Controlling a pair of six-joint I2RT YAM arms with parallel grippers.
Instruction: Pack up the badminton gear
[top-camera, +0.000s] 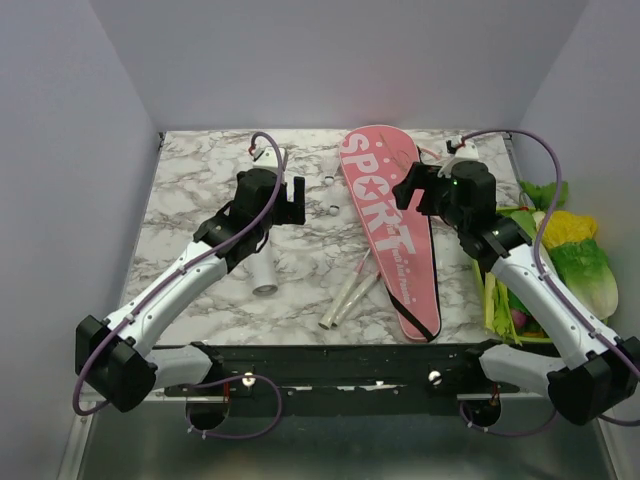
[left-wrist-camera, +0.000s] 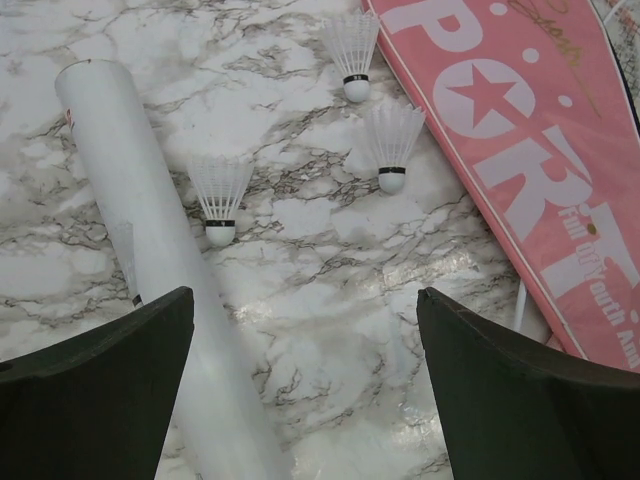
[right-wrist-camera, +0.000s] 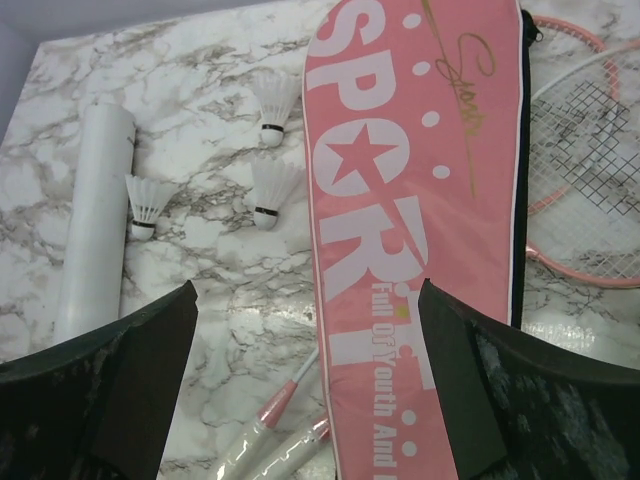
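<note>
The pink bag (top-camera: 390, 225) with white "SPORT" lettering lies flat mid-table; it also shows in the left wrist view (left-wrist-camera: 540, 150) and the right wrist view (right-wrist-camera: 410, 200). Two slim racket handles (top-camera: 350, 295) stick out from under its left edge, and the pink racket heads (right-wrist-camera: 590, 170) lie to its right. The white tube (top-camera: 262, 272) lies to the left, beneath my left arm. Three white shuttlecocks (left-wrist-camera: 219, 195) lie between tube and bag. My left gripper (top-camera: 297, 200) hovers open and empty above the marble (left-wrist-camera: 305, 390). My right gripper (top-camera: 403, 190) hovers open and empty over the bag's upper half (right-wrist-camera: 308, 390).
Green and yellow toy vegetables (top-camera: 560, 260) are piled at the right table edge beside my right arm. Grey walls close in the table on the left, back and right. A black rail (top-camera: 340, 360) runs along the near edge.
</note>
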